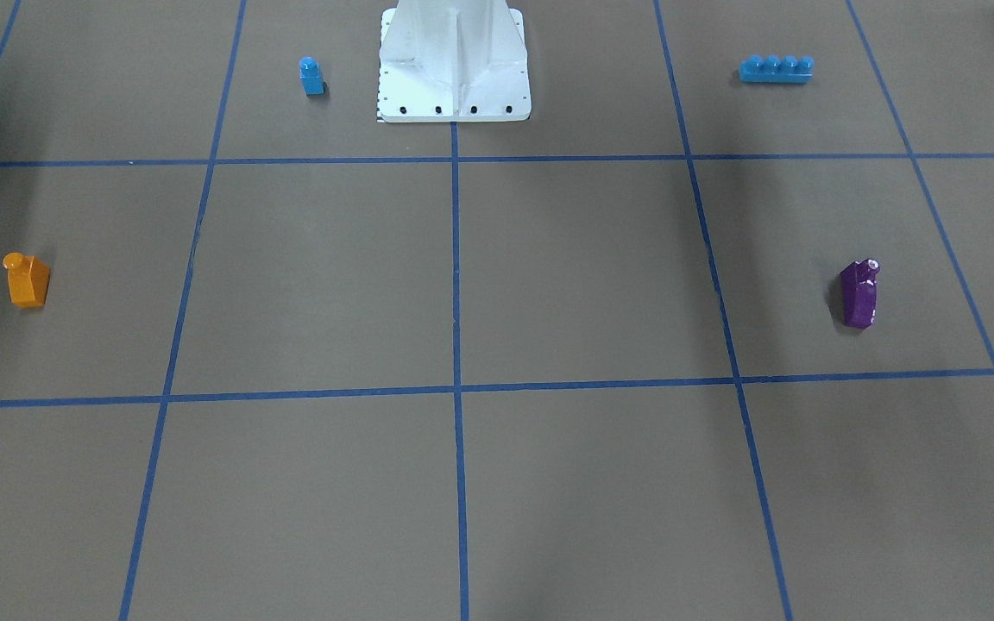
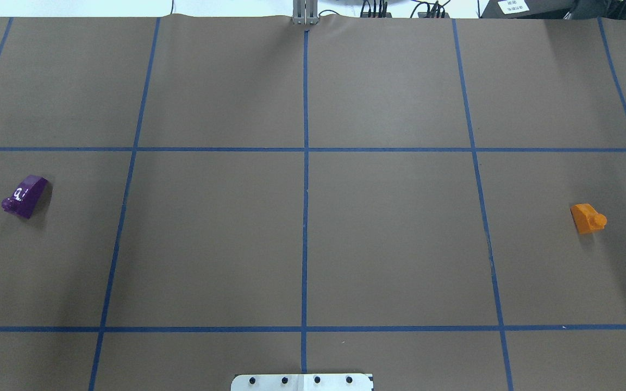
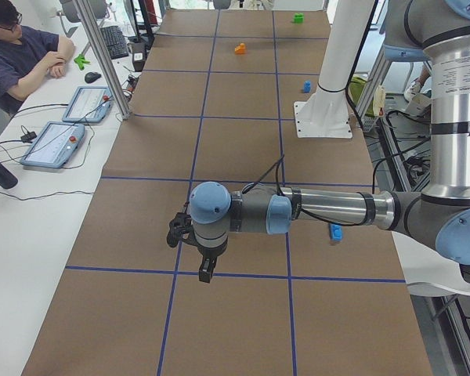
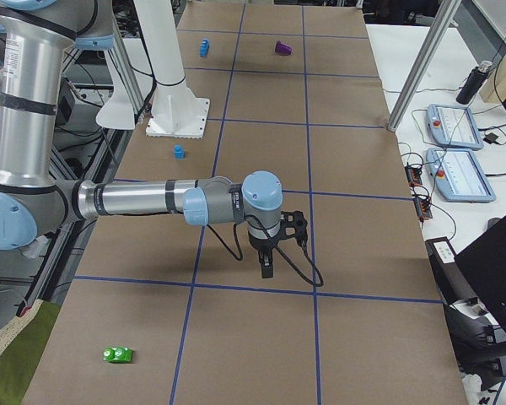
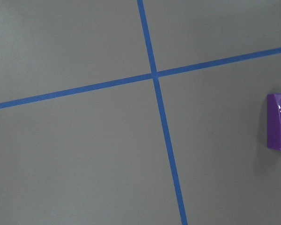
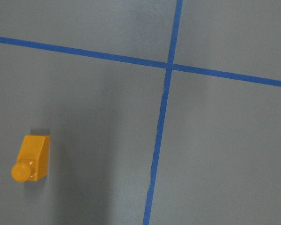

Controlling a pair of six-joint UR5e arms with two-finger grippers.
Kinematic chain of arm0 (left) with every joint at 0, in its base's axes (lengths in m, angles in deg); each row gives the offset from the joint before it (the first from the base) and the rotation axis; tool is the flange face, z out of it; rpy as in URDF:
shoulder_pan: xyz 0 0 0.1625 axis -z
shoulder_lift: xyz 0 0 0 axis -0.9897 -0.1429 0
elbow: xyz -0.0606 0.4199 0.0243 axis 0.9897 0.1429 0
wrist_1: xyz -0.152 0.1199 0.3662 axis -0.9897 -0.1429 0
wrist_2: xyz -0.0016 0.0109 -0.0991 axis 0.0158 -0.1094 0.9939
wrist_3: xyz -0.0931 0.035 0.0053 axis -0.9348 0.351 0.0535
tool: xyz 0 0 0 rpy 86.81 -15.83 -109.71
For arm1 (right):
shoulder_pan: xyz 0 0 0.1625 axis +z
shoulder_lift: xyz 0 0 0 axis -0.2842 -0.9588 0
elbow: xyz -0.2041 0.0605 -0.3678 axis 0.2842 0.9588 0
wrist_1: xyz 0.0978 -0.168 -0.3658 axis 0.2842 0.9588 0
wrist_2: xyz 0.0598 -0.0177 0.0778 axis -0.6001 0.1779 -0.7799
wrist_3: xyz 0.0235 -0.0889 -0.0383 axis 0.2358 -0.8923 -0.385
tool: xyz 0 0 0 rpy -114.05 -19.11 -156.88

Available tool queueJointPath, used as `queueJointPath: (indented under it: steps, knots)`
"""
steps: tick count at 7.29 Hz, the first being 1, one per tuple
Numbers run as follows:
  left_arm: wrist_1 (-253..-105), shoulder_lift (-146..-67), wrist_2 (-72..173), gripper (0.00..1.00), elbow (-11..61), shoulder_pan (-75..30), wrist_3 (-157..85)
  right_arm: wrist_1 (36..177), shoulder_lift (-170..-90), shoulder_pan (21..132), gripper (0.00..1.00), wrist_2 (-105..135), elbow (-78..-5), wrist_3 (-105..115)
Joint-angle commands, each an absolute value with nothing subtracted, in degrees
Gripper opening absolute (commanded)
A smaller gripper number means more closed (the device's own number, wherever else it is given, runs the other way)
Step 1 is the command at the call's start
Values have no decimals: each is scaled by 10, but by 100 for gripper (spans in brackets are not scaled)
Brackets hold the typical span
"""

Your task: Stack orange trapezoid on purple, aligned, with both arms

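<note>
The orange trapezoid [image 1: 27, 280] lies on the brown table on my right side, also in the overhead view [image 2: 588, 218] and the right wrist view [image 6: 31, 158]. The purple block [image 1: 859, 293] lies far from it on my left side, also in the overhead view [image 2: 26, 195] and at the right edge of the left wrist view [image 5: 278, 122]. The left gripper [image 3: 206, 270] and right gripper [image 4: 266, 268] hang above the table and show only in the side views. I cannot tell if they are open or shut. Neither touches a block.
A blue single-stud block [image 1: 311, 76] stands beside the white robot base [image 1: 454, 86]. A long blue four-stud brick [image 1: 776, 68] lies on the base's other side. A green block [image 4: 116, 354] lies near the table's right end. An operator [image 3: 16, 47] sits by the table's far side.
</note>
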State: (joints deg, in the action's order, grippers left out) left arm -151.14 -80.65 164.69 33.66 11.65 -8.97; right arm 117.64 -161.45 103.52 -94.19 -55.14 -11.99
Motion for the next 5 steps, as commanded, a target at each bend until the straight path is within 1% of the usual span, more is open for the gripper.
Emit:
queueJointPath:
  steps: [1, 3, 5]
  knots:
    - [-1514, -806, 1646, 100, 337, 117, -89, 1176, -1615, 1035, 100, -942, -551, -120]
    - [-1529, -807, 1649, 100, 339, 116, -89, 1176, -1615, 1035, 100, -943, -551, -119]
    - [-1582, -807, 1648, 100, 341, 116, -91, 1176, -1611, 1035, 100, -944, -551, -120]
